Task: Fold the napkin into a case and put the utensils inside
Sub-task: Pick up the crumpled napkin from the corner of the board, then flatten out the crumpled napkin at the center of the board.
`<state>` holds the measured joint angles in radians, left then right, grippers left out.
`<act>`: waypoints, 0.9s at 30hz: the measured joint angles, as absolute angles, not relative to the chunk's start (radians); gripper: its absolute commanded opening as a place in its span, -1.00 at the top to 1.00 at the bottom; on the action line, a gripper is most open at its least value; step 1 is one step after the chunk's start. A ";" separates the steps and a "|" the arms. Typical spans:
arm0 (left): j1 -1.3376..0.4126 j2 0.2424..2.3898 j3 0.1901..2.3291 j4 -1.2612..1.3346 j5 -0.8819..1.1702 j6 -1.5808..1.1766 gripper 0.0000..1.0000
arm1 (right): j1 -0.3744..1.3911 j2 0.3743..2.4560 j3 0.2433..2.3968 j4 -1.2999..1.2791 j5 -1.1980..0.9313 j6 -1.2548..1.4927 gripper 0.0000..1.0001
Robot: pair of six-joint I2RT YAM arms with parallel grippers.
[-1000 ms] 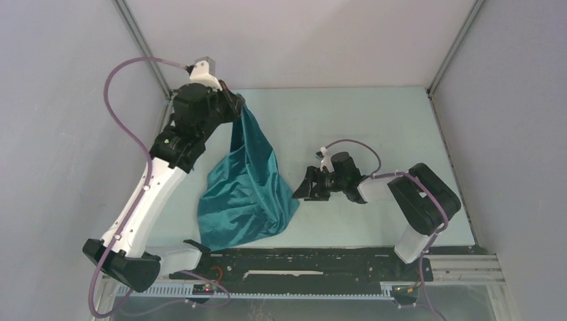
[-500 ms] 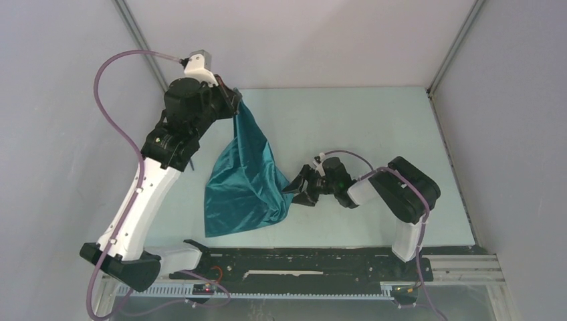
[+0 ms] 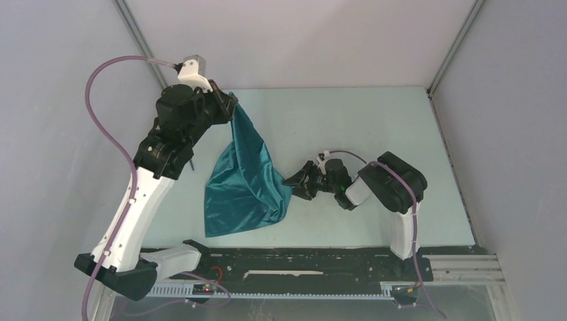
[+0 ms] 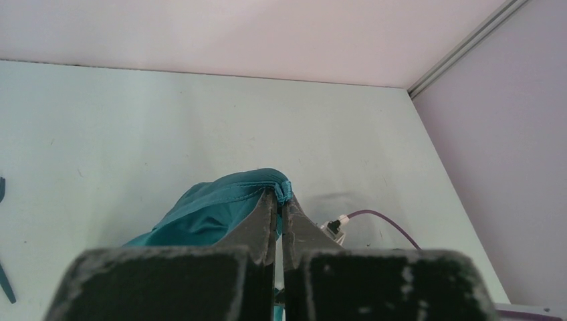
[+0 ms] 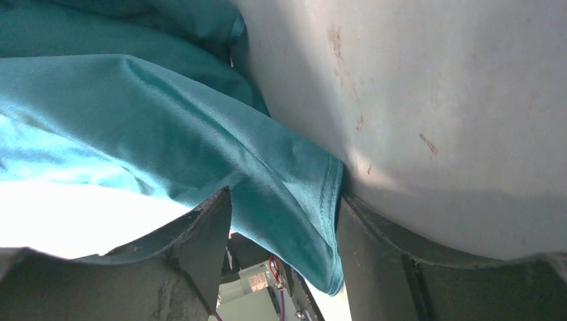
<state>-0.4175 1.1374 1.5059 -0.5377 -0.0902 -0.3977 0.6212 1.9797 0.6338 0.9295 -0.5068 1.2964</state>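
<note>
The teal napkin hangs from my left gripper, which is shut on its top corner high over the back left of the table. In the left wrist view the hem shows pinched at the fingertips. The cloth's lower part rests crumpled on the table. My right gripper is open at the cloth's lower right edge. In the right wrist view a fold of napkin lies between its spread fingers, not clamped. Utensils lie partly in view at the table's left, and no folded case is in view.
The pale green table is walled by grey panels at left, back and right. A black rail runs along the near edge. A purple cable loops over the right wrist.
My left gripper has lifted the napkin corner slightly up and left. My right gripper has moved left, up to the cloth's lower right edge, so the cloth now lies between its fingers.
</note>
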 measured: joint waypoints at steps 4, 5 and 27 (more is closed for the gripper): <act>-0.418 1.137 1.500 -0.542 -0.083 -0.398 1.00 | 0.622 2.033 0.634 1.047 -0.514 1.319 -0.21; -0.418 1.136 1.500 -0.542 -0.081 -0.398 1.00 | 0.622 2.043 0.635 1.067 -0.515 1.320 -0.10; -0.416 0.685 1.529 -0.488 -0.175 -0.383 1.00 | 0.672 1.010 1.101 0.218 -0.346 0.651 1.00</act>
